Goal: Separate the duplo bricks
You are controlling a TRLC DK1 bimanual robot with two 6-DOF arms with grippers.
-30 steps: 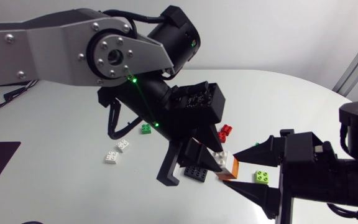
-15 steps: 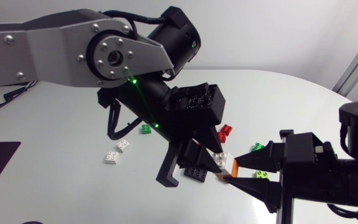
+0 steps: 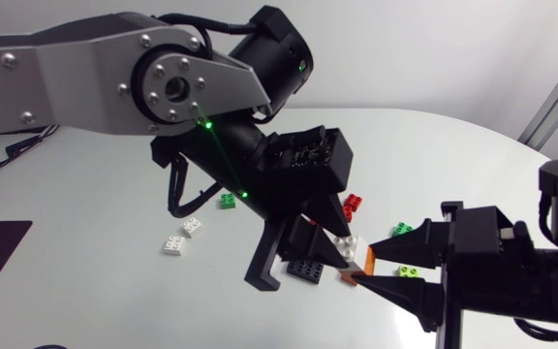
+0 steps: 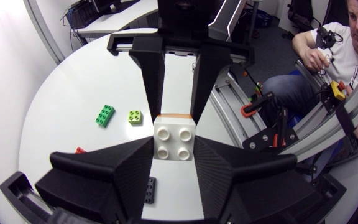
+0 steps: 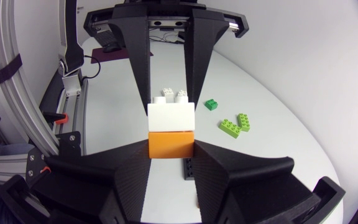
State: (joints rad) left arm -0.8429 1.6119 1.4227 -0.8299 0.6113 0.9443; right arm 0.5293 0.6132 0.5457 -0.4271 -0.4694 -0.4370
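The left hand (image 4: 174,155) is gripping the white plastic duplo brick (image 4: 174,135) and the right hand (image 5: 171,152) is gripping the orange plastic duplo brick (image 5: 171,143) joined to it, both being held in the air over the right half of the table (image 3: 95,223), so the seam is lying directly between the two hands and the pull, I think, is needing to go straight apart.

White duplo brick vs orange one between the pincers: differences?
The white brick sits in the left pincer, the orange brick in the right pincer. The white brick shows four studs in the left wrist view; the orange brick's studs are hidden. Both are joined together, equally wide.
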